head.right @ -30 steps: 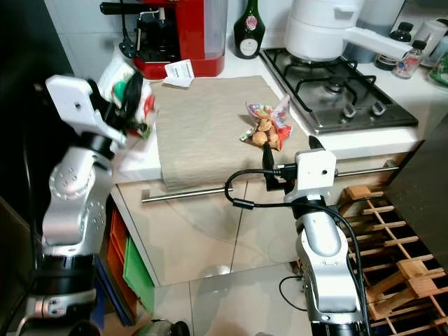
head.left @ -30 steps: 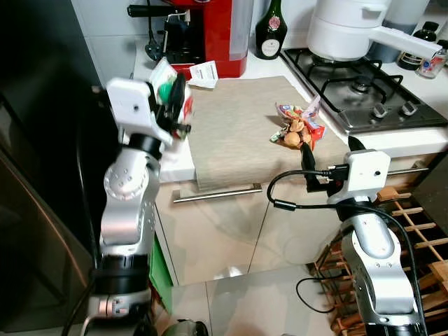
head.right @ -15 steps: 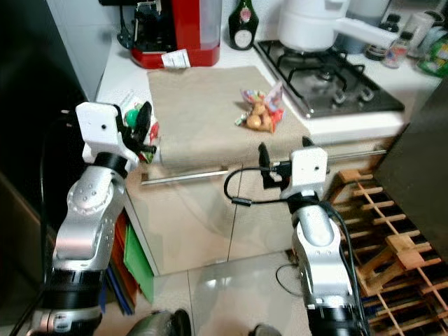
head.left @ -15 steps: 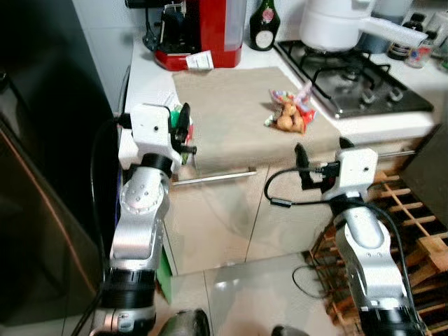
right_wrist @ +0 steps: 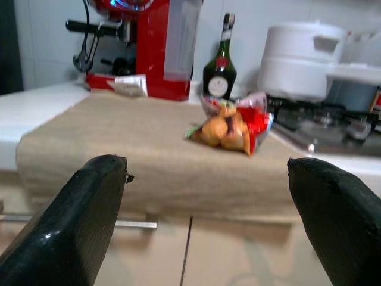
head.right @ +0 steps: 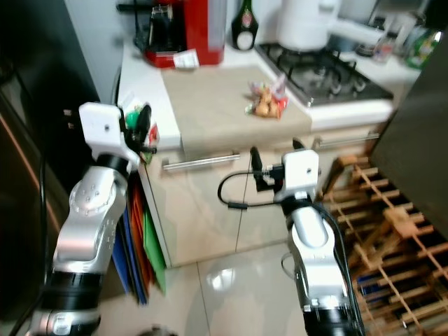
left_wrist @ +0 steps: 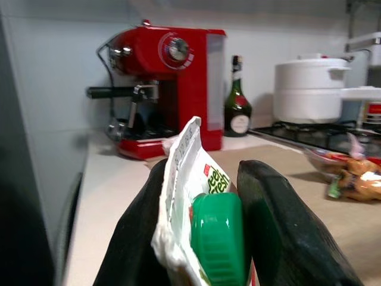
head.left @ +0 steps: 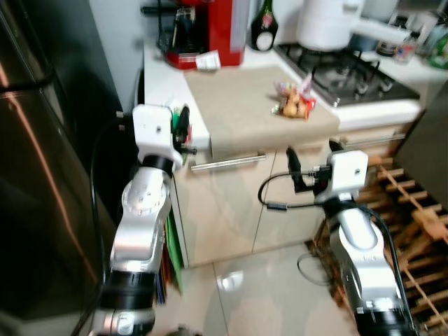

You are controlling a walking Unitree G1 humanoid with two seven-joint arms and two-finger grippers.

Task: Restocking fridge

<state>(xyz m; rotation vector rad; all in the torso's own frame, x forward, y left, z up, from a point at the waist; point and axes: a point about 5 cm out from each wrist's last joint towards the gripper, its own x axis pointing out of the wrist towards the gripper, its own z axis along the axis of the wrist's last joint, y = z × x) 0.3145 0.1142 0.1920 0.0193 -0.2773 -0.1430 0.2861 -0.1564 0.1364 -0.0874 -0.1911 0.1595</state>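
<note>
1. Pouch (left_wrist: 196, 196), white with a green cap and partly readable green lettering, sat pinched in the left gripper (left_wrist: 205, 238), just off the counter edge (head.left: 199, 133).
2. Right gripper (right_wrist: 208, 220) hung spread wide and empty before the cabinet front (head.left: 238, 203).
3. Snack bag (right_wrist: 229, 128) lay on the beige mat (right_wrist: 119, 143).

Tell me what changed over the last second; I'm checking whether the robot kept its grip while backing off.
The view has pulled back from the counter, so the robot has moved. The left gripper still clamps the green-capped pouch. The right gripper stays open and empty. The snack bag lies unmoved on the cloth.
</note>
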